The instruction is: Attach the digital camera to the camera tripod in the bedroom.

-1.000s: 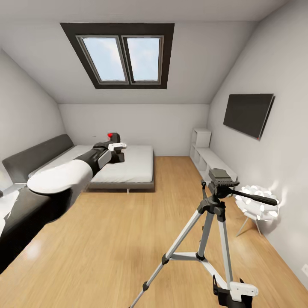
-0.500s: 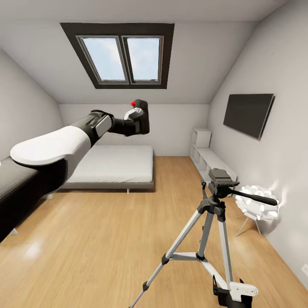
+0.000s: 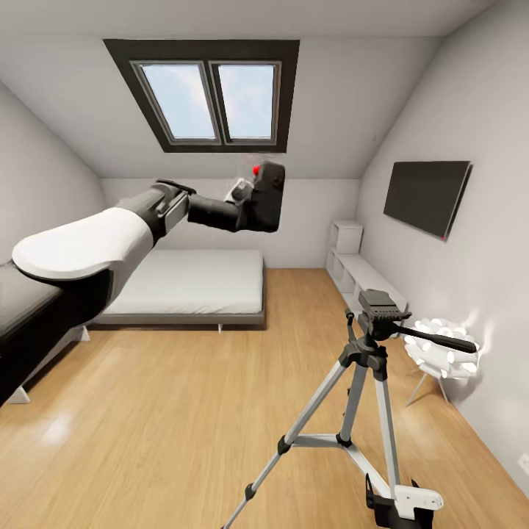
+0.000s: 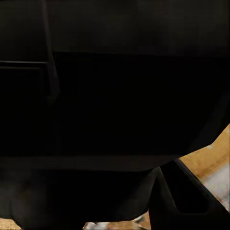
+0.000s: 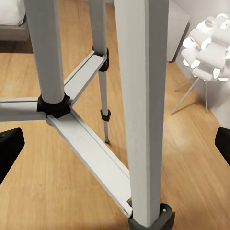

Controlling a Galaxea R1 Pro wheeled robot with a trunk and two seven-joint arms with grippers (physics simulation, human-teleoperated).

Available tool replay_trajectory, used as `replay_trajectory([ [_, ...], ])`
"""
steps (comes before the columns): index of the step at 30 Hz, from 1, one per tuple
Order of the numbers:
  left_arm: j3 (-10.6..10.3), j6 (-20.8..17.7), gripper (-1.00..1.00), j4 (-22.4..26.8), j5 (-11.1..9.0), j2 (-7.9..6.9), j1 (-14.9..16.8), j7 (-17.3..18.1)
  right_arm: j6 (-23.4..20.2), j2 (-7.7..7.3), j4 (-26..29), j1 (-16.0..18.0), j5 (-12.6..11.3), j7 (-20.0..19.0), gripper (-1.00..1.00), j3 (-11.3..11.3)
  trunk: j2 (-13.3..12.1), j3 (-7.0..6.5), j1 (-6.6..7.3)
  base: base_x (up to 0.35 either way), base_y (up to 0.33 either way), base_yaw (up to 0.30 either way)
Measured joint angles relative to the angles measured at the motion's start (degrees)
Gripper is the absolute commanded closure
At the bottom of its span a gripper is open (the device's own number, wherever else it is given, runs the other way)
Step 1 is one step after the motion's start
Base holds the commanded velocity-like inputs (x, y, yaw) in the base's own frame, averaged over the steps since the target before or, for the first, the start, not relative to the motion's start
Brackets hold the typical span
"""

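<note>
1. White attic bedroom [image 3: 323, 213] lay ahead of us: skylight, bed [image 3: 198, 283], wood floor.
2. Our left gripper [image 3: 246, 200] was clamped on the camera [image 3: 266, 197], held high, well above and left of the tripod [image 3: 364, 382].
3. Our right gripper [image 3: 404, 507] hung low beside a tripod leg; its dark fingertips [image 5: 9, 151] stood wide apart, holding nothing.
4. We judged two risks: the right gripper bumping that leg and tipping the tripod, or the camera meeting the head [image 3: 380, 305] off-centre and slipping.

Tripod feet cropping out

The camera tripod [image 3: 365, 382] is losing its near feet below the frame; the digital camera [image 3: 266, 196] is hiding the left gripper's fingertips.
</note>
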State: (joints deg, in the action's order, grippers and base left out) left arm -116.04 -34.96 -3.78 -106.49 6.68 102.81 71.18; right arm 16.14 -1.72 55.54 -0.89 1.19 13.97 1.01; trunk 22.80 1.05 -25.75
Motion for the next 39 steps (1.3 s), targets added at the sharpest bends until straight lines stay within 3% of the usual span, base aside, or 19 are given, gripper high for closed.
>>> replay_trajectory([
  [1,-1.6,0.5,1.0,0.0,2.7,0.06,0.0,0.8,0.0,-0.02,0.0,0.0,0.0,0.0,-1.0,0.0,0.0,0.0,0.0,0.0,0.0,0.0],
  [4,-3.5,1.2,1.0,0.0,6.6,0.49,0.1,1.7,0.0,-0.11,0.0,0.0,0.0,0.0,-1.0,-0.1,0.0,0.0,0.0,0.0,0.0,0.0],
  [8,-4.1,1.4,1.0,-0.1,7.7,0.81,0.1,2.4,0.0,-0.11,-0.1,0.0,0.0,0.0,-1.0,-0.1,0.0,0.0,0.0,0.0,0.0,0.0],
  [13,-4.1,2.2,1.0,0.2,8.1,1.11,0.1,6.7,0.0,-0.05,-0.2,0.0,0.0,0.0,-1.0,0.0,0.0,0.0,0.0,0.0,0.0,0.0],
  [16,-4.5,5.4,1.0,6.9,8.5,1.86,0.0,8.0,0.0,-0.01,-0.2,0.0,0.0,0.0,-1.0,0.0,0.0,0.0,0.0,0.0,0.0,0.0],
  [18,-4.4,7.7,1.0,15.1,8.7,1.94,0.0,7.4,0.0,-0.01,-0.2,0.0,0.0,0.0,-1.0,0.0,0.0,0.0,0.0,0.0,0.0,0.0],
  [20,-4.4,9.7,1.0,20.9,9.2,1.77,0.0,5.5,0.0,0.0,-0.2,0.0,0.0,0.0,-1.0,0.0,0.0,0.0,0.0,0.0,0.0,0.0],
  [23,-4.1,12.2,1.0,32.3,9.9,1.05,0.0,-1.3,0.0,0.0,-0.2,0.0,0.0,0.0,-1.0,0.0,0.0,0.01,0.0,0.0,0.0,0.0],
  [25,-3.3,12.4,1.0,34.9,10.0,0.94,0.0,-3.1,0.0,0.0,-0.2,0.0,0.0,0.0,-1.0,0.0,0.0,0.0,0.0,0.0,0.0,0.0],
  [27,-1.3,12.5,1.0,36.1,10.0,0.84,0.0,-4.1,0.0,0.0,-0.2,0.0,0.0,0.0,-1.0,0.0,0.0,-0.01,0.0,0.0,0.0,0.0],
  [29,2.7,12.4,1.0,36.9,10.2,0.72,0.0,-4.7,0.0,0.0,-0.2,0.0,0.0,0.0,-1.0,0.0,0.0,-0.01,0.01,0.0,0.0,0.0],
  [30,3.6,12.3,1.0,37.0,10.5,0.67,0.0,-4.8,0.0,0.0,-0.2,0.0,0.0,0.0,-1.0,0.0,0.0,-0.01,0.0,0.0,0.0,0.0],
  [32,6.0,11.9,1.0,37.2,11.5,0.35,0.0,-4.9,0.0,0.0,-0.2,0.0,0.0,0.0,-1.0,0.0,0.0,-0.01,0.0,0.0,0.0,0.0],
  [35,10.1,9.7,1.0,37.7,14.3,-1.54,0.6,-5.0,0.0,0.0,-0.3,0.0,0.0,0.0,-1.0,0.0,0.0,-0.01,0.0,0.0,0.0,0.0],
  [36,13.7,7.5,1.0,38.5,15.8,-3.37,1.6,-5.0,0.0,0.0,-0.3,0.0,0.0,0.0,-1.0,0.0,0.0,-0.02,0.0,0.0,0.0,0.0],
  [38,23.4,1.2,1.0,41.1,19.4,-7.66,4.0,-5.1,0.0,0.0,-0.3,0.0,0.0,0.0,-1.0,0.0,0.0,-0.03,0.0,0.0,0.0,0.0],
  [39,31.2,-5.6,1.0,45.3,25.8,-10.75,6.0,-5.6,0.0,0.05,-0.3,0.0,0.0,0.0,-1.0,0.0,0.0,0.0,-0.01,0.0,0.0,0.0],
])
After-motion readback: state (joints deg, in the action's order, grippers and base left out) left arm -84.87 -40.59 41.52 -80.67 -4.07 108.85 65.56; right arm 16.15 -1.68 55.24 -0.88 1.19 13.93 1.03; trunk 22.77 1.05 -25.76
